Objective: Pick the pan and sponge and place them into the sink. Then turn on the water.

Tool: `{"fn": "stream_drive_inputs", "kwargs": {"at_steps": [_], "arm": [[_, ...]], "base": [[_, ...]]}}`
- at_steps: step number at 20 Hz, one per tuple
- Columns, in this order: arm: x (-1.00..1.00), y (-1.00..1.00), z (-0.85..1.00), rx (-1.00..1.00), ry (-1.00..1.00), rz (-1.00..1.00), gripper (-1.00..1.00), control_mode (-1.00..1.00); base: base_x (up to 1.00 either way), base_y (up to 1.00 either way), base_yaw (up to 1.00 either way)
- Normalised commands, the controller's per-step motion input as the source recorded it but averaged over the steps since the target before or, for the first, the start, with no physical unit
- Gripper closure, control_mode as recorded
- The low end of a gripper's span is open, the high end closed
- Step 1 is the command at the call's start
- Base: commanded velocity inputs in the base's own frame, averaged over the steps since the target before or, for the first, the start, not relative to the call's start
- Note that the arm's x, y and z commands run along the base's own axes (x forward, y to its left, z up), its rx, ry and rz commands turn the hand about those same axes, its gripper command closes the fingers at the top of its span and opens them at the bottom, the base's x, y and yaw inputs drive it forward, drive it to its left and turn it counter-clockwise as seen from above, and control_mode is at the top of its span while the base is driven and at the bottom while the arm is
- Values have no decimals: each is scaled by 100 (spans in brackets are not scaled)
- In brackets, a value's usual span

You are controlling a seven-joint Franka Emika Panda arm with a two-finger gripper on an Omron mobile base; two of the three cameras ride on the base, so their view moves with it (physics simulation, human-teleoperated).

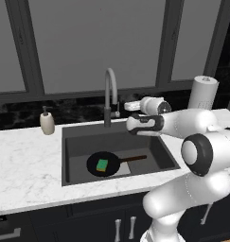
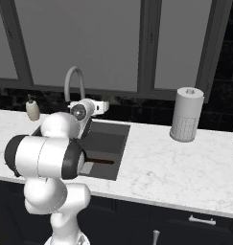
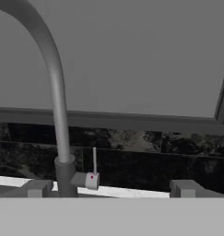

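The black pan (image 1: 103,164) lies on the floor of the dark grey sink (image 1: 76,137), its brown handle pointing right. On the pan rests the green-topped sponge (image 1: 102,165). Behind the basin rises the arched grey faucet (image 1: 110,90), and no water runs from it. My gripper (image 1: 128,105) hovers over the sink's back right corner, level with the faucet's thin lever (image 3: 94,161) and just right of it. In the hand view the fingertips (image 3: 38,188) stand wide apart, open and holding nothing, with the faucet's stem (image 3: 58,101) and lever ahead between them.
A beige soap dispenser (image 1: 47,123) stands on the white marble left of the sink. A paper towel roll (image 2: 186,114) stands on the counter at the right. Dark windows and a black backsplash close off the back.
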Motion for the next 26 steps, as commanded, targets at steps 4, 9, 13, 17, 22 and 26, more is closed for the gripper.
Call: {"fn": "stream_drive_inputs", "kwargs": {"at_steps": [4, 9, 13, 17, 22, 26], "arm": [[3, 0, -36, 0, -18, 0, -100, -100], [2, 0, -39, 0, -8, 0, -100, -100], [0, 0, -36, 0, 0, 0, -100, -100], [0, 0, -25, 0, 0, 0, -100, -100], [9, 3, -16, 5, 1, 0, -100, -100], [26, 9, -13, 5, 7, 0, -100, -100]], "base": [[0, 0, 0], [0, 0, 0], [0, 0, 0], [0, 0, 0], [0, 0, 0], [0, 0, 0]]}}
